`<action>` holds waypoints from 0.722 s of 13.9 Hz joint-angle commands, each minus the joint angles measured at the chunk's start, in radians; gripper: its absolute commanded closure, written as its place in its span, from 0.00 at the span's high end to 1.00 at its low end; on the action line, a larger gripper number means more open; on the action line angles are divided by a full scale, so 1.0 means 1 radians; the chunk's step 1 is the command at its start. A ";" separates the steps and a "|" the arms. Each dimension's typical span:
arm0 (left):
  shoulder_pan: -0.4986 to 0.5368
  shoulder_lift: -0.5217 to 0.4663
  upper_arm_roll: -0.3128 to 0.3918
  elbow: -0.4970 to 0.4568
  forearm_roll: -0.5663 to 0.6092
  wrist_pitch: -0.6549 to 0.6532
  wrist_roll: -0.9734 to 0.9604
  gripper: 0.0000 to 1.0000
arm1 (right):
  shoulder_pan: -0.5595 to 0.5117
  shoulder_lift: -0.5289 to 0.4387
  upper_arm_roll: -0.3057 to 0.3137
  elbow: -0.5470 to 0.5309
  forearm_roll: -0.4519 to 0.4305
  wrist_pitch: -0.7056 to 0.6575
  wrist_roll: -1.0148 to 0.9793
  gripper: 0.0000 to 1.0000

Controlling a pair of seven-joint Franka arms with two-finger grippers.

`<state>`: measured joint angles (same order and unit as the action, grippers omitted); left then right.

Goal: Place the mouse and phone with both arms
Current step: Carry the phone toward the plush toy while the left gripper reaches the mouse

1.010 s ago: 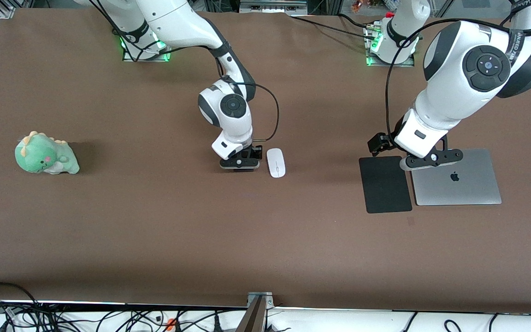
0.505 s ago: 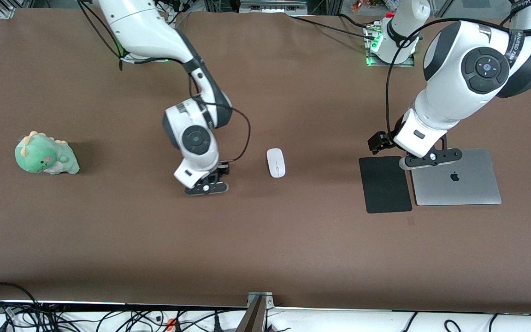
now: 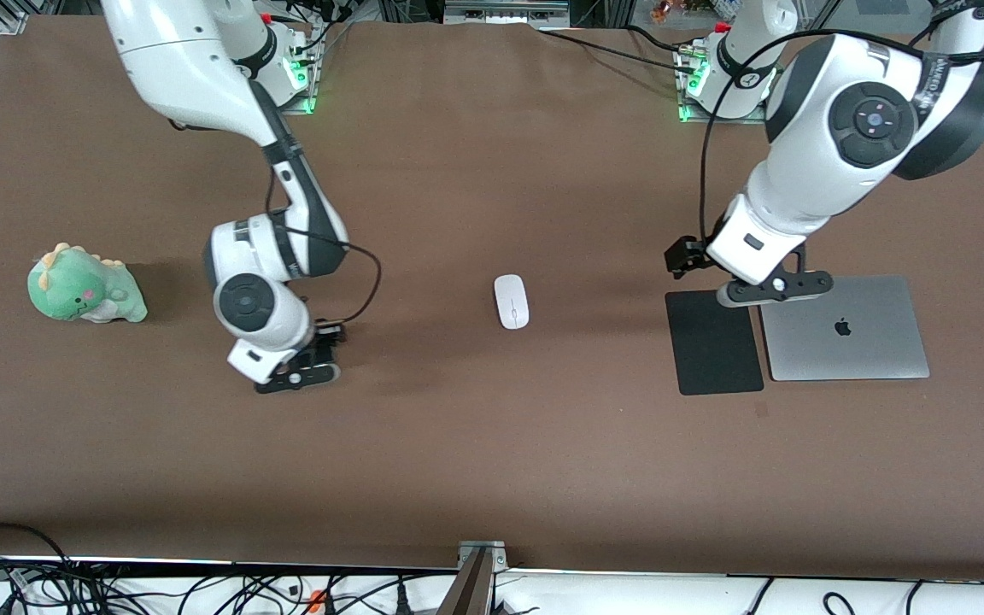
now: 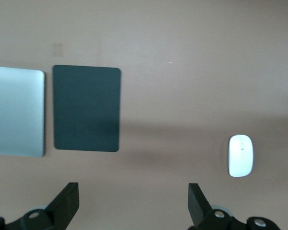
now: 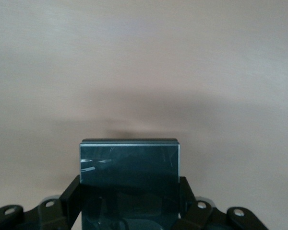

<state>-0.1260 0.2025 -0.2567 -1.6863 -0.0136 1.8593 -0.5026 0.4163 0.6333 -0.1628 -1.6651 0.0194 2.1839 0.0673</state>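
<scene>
- My right gripper (image 3: pixel 297 376) was clamped on the phone (image 5: pixel 129 179); the right wrist view showed the black slab pinched between both fingers by its long sides, one short end projecting past the fingertips.
- I judged that this side grip kept the projecting end free, so the phone could be set down before release.
- The right gripper hung low over bare worktop (image 3: pixel 492 461), between the plush dinosaur (image 3: pixel 84 285) and the mouse (image 3: pixel 511 301).
- My left gripper (image 3: pixel 767 289) had its fingers spread wide and held nothing. It hung over the edge of the black mat (image 3: pixel 714 342) that lies farther from the front camera, where the mat meets the closed laptop (image 3: pixel 842 329).
- The mouse lay alone on the worktop near its middle, well apart from the mat and untouched by either gripper.
- The mat and laptop lay just beside each other, a narrow strip of worktop between their edges.
- Open room: bare worktop surrounded the mouse on every side, so I judged that a straight descent by the left gripper would meet no obstruction.
- The mat surface was unoccupied; the worktop under the phone was also free.
</scene>
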 commanded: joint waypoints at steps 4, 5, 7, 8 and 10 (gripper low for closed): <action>-0.098 0.145 -0.027 -0.019 -0.045 0.234 -0.103 1.00 | -0.131 -0.187 -0.007 -0.350 0.014 0.284 -0.084 0.38; -0.127 0.173 -0.027 -0.021 -0.045 0.268 -0.140 1.00 | -0.151 -0.197 -0.012 -0.392 0.016 0.331 -0.104 0.36; -0.181 0.225 -0.026 -0.019 -0.028 0.322 -0.238 1.00 | -0.191 -0.234 -0.012 -0.488 0.014 0.428 -0.112 0.36; -0.204 0.251 -0.026 -0.019 -0.028 0.343 -0.266 1.00 | -0.208 -0.245 -0.012 -0.525 0.014 0.469 -0.130 0.36; -0.271 0.320 -0.023 -0.016 -0.005 0.389 -0.359 1.00 | -0.249 -0.251 -0.012 -0.579 0.014 0.551 -0.139 0.35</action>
<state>-0.3431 0.4668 -0.2883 -1.7187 -0.0409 2.2130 -0.7817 0.2052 0.4447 -0.1853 -2.1527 0.0196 2.6635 -0.0398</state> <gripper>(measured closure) 0.000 0.194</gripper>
